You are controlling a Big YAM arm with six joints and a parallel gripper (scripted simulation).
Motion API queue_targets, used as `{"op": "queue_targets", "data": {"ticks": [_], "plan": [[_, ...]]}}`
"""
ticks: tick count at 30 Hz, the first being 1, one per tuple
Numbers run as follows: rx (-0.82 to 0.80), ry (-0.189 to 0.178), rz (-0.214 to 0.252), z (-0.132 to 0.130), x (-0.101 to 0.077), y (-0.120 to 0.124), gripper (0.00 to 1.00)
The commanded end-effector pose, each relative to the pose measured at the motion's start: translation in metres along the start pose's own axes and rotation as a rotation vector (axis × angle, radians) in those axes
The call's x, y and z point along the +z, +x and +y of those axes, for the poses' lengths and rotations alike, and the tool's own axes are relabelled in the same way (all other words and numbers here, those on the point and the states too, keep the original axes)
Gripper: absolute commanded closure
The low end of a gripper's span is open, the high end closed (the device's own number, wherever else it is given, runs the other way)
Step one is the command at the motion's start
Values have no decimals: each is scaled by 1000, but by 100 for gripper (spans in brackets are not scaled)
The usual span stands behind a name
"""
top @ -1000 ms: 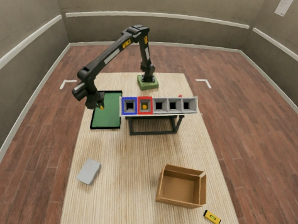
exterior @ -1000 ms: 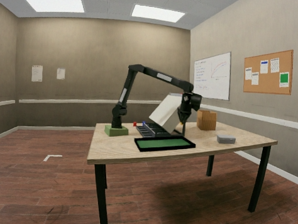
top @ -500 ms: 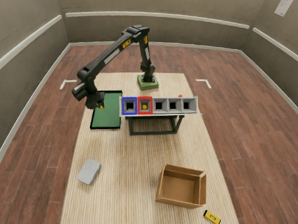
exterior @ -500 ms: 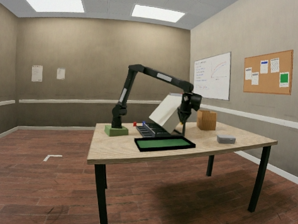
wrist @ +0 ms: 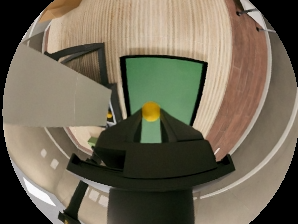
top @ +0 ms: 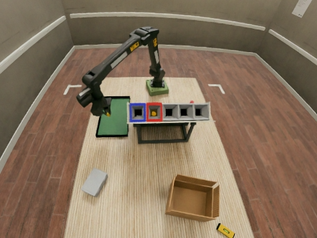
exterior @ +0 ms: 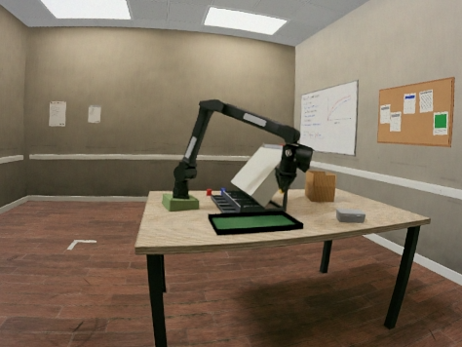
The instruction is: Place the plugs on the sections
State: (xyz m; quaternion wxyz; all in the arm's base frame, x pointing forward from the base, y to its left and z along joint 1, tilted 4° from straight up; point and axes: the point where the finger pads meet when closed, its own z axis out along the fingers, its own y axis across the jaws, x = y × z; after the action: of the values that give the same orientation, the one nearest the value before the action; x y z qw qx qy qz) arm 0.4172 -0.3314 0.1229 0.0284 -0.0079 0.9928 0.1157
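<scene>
My gripper (top: 107, 113) is shut on a yellow marble (wrist: 152, 111) and holds it above the green tray (top: 114, 116), just left of the funnel row. The marble also shows in the top view (top: 108, 114). The blue-banded funnel (top: 137, 112) is the leftmost of the row and looks empty. The red-banded funnel (top: 154, 111) next to it holds a second yellow marble (top: 153, 113). The red plug (exterior: 209, 192) and the blue plug (exterior: 223, 190) stand behind the slanted cover (exterior: 256, 176), near the sections (exterior: 233, 201).
Three unbanded grey funnels (top: 184, 111) continue the row to the right. A cardboard box (top: 194, 198) and a grey block (top: 94, 182) lie in front. A small yellow tool (top: 225, 230) lies at the mat's front edge. The arm's green base (top: 156, 87) is behind the funnels.
</scene>
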Motion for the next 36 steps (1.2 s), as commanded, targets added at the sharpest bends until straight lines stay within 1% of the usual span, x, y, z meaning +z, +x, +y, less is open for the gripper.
{"op": "queue_targets", "data": {"ticks": [1, 26, 36], "plan": [[-9, 21, -23, -14, -17, -8, 100], [-8, 20, -23, -20, -23, -9, 100], [-8, 20, -22, -6, -41, 76, 100]]}}
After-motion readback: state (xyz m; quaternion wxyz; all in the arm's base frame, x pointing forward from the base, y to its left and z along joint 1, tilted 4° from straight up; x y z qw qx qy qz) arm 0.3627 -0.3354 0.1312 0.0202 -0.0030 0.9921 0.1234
